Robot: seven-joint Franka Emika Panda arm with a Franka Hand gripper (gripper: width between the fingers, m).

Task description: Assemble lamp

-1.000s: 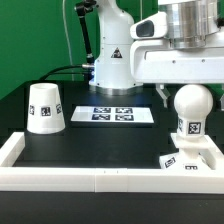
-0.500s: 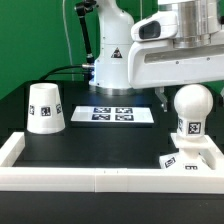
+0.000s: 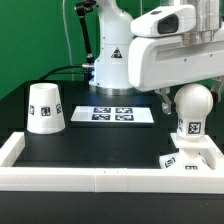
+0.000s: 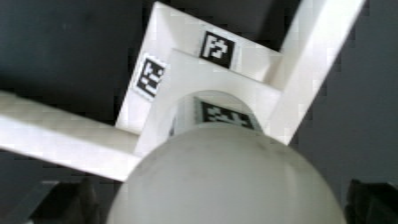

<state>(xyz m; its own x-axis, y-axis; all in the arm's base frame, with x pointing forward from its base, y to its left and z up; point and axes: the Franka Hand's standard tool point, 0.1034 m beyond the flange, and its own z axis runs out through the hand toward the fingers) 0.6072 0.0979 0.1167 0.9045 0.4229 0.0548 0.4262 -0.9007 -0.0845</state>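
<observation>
- At 4 o'clock on the black worktop (image 3: 100, 145) in the exterior view, the flat square base (image 3: 186, 158) lies in the corner of the white border rail (image 3: 60, 178).
- The round bulb (image 3: 192, 104) stands upright on its short tagged stem (image 3: 188, 128), on top of the base.
- The hand (image 4: 210, 205) hangs directly over the bulb. In the wrist view its dark, blurred fingers (image 4: 50, 200) flank the bulb.
- Hand state: the fingers are spread wide. I cannot tell whether the pads touch the bulb.
- The tapered shade (image 3: 44, 107) stands at 9 o'clock, wide end down, well apart from the base.
- The marker board (image 3: 118, 114) lies flat at 12 o'clock, in front of the arm's pedestal (image 3: 110, 60).
</observation>
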